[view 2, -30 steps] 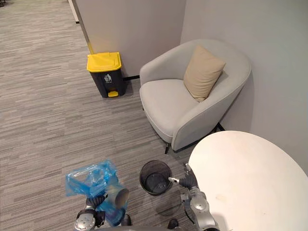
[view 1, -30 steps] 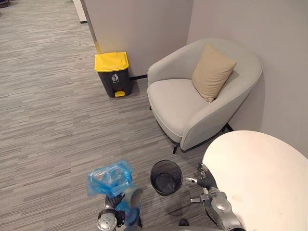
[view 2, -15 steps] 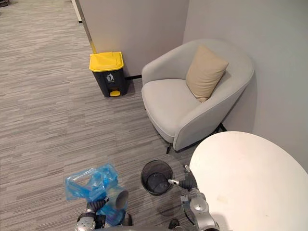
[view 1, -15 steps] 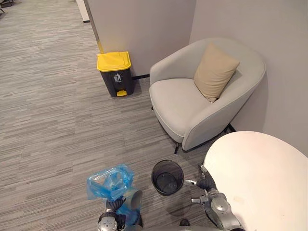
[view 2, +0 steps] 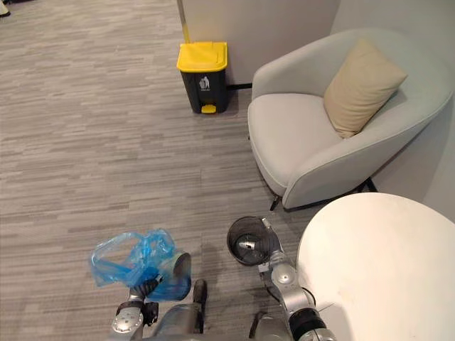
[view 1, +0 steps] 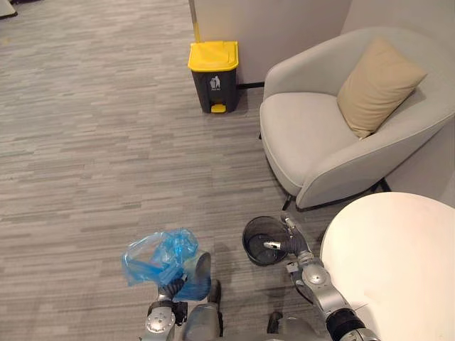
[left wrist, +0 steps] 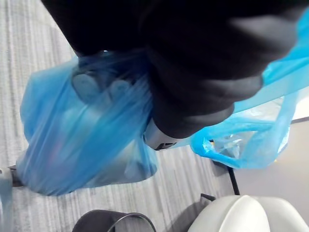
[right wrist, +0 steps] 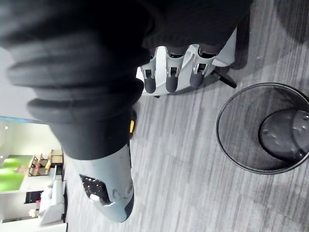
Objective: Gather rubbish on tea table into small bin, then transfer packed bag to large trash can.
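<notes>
The left hand (view 1: pixel 170 288) curls its fingers round the crumpled blue plastic bag (view 1: pixel 158 256), held up for carrying to the yellow-lidded dark trash can (view 1: pixel 213 67); the right hand (view 1: pixel 290 244) hangs empty, fingers loosely straight.

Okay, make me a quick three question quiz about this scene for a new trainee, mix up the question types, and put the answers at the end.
1. True or false: the right hand is open and holds nothing, near the small black mesh wastebasket.
2. Which hand has its fingers closed on the translucent blue plastic bag? A, the right hand; B, the left hand; C, neither.
3. What colour lid has the dark grey pedal bin?

Key: 1 true; 2 B; 3 yellow.
</notes>
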{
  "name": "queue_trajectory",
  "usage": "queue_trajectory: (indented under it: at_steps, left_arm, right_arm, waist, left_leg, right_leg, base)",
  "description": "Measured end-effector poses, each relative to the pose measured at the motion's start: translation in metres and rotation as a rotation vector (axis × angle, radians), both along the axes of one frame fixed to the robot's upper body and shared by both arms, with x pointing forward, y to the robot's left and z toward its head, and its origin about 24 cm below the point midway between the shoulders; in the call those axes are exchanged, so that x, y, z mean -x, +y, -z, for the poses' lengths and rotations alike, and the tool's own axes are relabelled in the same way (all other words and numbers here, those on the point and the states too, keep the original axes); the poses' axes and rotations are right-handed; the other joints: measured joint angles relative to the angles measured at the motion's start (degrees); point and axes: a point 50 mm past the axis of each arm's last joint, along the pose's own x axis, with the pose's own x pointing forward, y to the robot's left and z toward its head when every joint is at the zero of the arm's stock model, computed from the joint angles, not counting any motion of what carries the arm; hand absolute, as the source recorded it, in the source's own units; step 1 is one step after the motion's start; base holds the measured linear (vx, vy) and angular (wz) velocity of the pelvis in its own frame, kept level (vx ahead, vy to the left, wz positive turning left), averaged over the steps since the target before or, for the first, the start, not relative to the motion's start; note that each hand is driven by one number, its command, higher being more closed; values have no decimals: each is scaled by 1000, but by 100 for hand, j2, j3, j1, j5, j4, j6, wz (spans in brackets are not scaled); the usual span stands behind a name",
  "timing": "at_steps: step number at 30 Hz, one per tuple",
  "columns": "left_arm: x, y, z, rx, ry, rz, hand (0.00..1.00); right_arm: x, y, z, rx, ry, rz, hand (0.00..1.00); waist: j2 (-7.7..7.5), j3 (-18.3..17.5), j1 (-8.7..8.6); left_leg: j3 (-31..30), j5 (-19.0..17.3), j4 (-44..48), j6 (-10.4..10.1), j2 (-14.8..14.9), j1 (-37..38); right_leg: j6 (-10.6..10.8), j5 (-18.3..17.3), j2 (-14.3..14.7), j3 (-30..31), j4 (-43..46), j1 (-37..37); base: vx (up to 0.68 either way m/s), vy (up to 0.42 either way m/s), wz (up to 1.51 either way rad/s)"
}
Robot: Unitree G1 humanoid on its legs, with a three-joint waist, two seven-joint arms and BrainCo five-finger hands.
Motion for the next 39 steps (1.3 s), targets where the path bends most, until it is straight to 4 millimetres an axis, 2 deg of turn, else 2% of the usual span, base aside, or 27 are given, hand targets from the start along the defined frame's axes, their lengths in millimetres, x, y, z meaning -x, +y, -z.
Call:
queue_trajectory:
  at_steps: [1, 2, 3, 4, 5, 7, 8, 10, 11, 13, 17, 23, 26, 27, 31, 33, 34, 35, 36, 37, 39]
  left_arm:
    - [-4, -4, -3, 20, -21, -4, 100]
    - [-7, -4, -5, 18, -32, 3, 100]
    - [-14, -8, -8, 21, -52, 22, 100]
    - [-21, -12, -11, 24, -70, 39, 100]
    - [-20, -13, -10, 27, -68, 43, 100]
    - [-18, -13, -9, 27, -64, 41, 100]
    - [-17, -12, -10, 25, -65, 40, 100]
    - [-17, -11, -9, 24, -64, 40, 100]
    - [-17, -8, -10, 13, -62, 43, 100]
    - [-13, -7, -8, 10, -52, 42, 100]
    - [-8, -4, -6, -6, -35, 47, 100]
    - [-1, 2, -4, -34, -10, 75, 100]
    - [1, 8, -3, -50, 1, 77, 100]
    - [1, 8, -3, -51, 3, 74, 100]
    - [3, 11, -2, -58, 8, 72, 100]
    - [7, 13, -1, -61, 19, 70, 100]
    - [7, 13, -2, -61, 14, 71, 100]
    - [3, 13, -6, -64, -10, 72, 100]
    - [2, 13, -8, -67, -17, 74, 100]
    - [-1, 14, -9, -71, -27, 75, 100]
    - [-5, 17, -11, -79, -35, 75, 100]
  right_arm:
    - [0, -4, 0, 10, 0, 9, 0]
    - [0, -6, 0, 9, 0, 20, 0]
    - [-1, -9, -2, 1, -8, 42, 0]
    - [-1, -15, -3, -1, -12, 70, 0]
    - [0, -20, -2, 3, -11, 95, 0]
    - [2, -23, -2, 11, -12, 105, 0]
    - [5, -25, -2, 14, -16, 114, 0]
    - [6, -28, -2, 14, -14, 129, 0]
    - [11, -24, 3, -6, 4, 138, 0]
    - [15, -22, 6, -15, 16, 140, 0]
    - [18, -22, 9, -14, 32, 145, 0]
    - [25, -28, 16, -13, 68, 174, 0]
    - [27, -27, 21, -18, 91, 182, 0]
    - [28, -28, 22, -17, 98, 184, 0]
    - [35, -30, 28, -12, 131, 193, 0]
    - [37, -30, 29, -11, 141, 193, 0]
    - [39, -30, 31, -10, 151, 196, 0]
    - [42, -31, 33, -10, 160, 197, 0]
    - [44, -31, 34, -10, 168, 199, 0]
    - [45, -30, 35, -12, 174, 197, 0]
    - [45, -32, 34, -10, 172, 201, 0]
  waist:
    - [64, 37, -4]
    - [56, 32, -23]
    - [-7, 87, -30]
    - [-88, 141, -50]
    - [-141, 166, -143]
    - [-134, 169, -208]
    - [1, 129, -212]
    - [32, 129, -258]
    - [-46, 96, -288]
    - [-78, 75, -304]
    - [-39, 47, -317]
    - [-129, -21, -317]
    - [-269, -67, -303]
    - [-295, -63, -334]
    - [-441, -45, -323]
    - [-477, -23, -326]
    - [-478, -21, -340]
    - [-479, -1, -338]
    - [-458, 15, -346]
    - [-425, 30, -369]
    - [-444, 31, -426]
  left_leg:
    - [-31, 450, -171, -218, 43, -142]
    - [-36, 787, -420, -377, -34, -160]
    - [144, 916, -423, -482, -63, -227]
    - [644, 414, 281, -66, -138, -352]
    - [1135, -394, 1177, 273, -132, -295]
    - [1379, -821, 1425, 228, -33, -78]
    - [1597, -1169, 1230, 185, 104, 303]
    - [1687, -1217, 984, 282, 75, 387]
    - [1667, -1064, 578, 355, -72, 562]
    - [1647, -898, 136, 399, -256, 818]
    - [1608, -743, -256, 520, -438, 959]
    - [1383, -556, -596, 571, -539, 1150]
    - [1308, -570, -529, 588, -593, 1122]
    - [1226, -662, -374, 672, -631, 1056]
    - [989, -1396, 651, 735, -754, 682]
    - [809, -1635, 922, 809, -846, 643]
    - [665, -1713, 994, 871, -894, 655]
    - [477, -1719, 1015, 900, -887, 758]
    - [366, -1699, 1049, 931, -860, 770]
    - [197, -1709, 1063, 938, -795, 774]
    - [-21, -1705, 974, 932, -740, 873]
  right_leg:
    - [-104, 84, 43, -209, -14, -83]
    - [-160, 127, -52, -351, -97, -114]
    - [-234, 197, -184, -522, -156, -146]
    - [-243, 283, -375, -644, -193, -164]
    - [-178, 385, -581, -797, -285, -108]
    - [-126, 477, -643, -912, -393, -57]
    - [-39, 596, -644, -1015, -493, -24]
    - [47, 666, -633, -1086, -552, 14]
    - [154, 871, -626, -1163, -901, 222]
    - [264, 1040, -628, -1208, -1245, 451]
    - [318, 1215, -664, -1239, -1518, 562]
    - [337, 1311, -653, -1466, -1692, 794]
    - [397, 1255, -689, -1599, -1664, 861]
    - [440, 1113, -779, -1675, -1460, 836]
    - [566, 413, -1374, -1772, -189, 642]
    - [454, 288, -1577, -1499, 429, 520]
    - [269, 390, -1634, -1005, 1004, 286]
    - [-66, 576, -1629, -506, 1725, -75]
    - [27, 370, -1554, -301, 1937, -220]
    - [146, 1, -1244, -62, 1937, -413]
    - [79, -171, -823, 52, 1678, -689]
  base:
    - [-184, -87, 63]
    - [-235, -41, 80]
    - [-188, 8, 75]
    - [-201, 19, 97]
    - [-138, -7, 82]
    - [-85, 70, 54]
    - [-65, 145, 34]
    - [-74, 183, 32]
    - [-54, 155, 30]
    - [-32, 117, 21]
    - [-41, 113, 7]
    - [14, 26, 21]
    - [51, 12, 22]
    - [62, 48, 31]
    - [67, 59, 38]
    - [99, 67, 41]
    - [159, 114, 61]
    - [197, 87, 66]
    - [206, 23, 68]
    - [159, -39, 58]
    - [182, -61, 70]
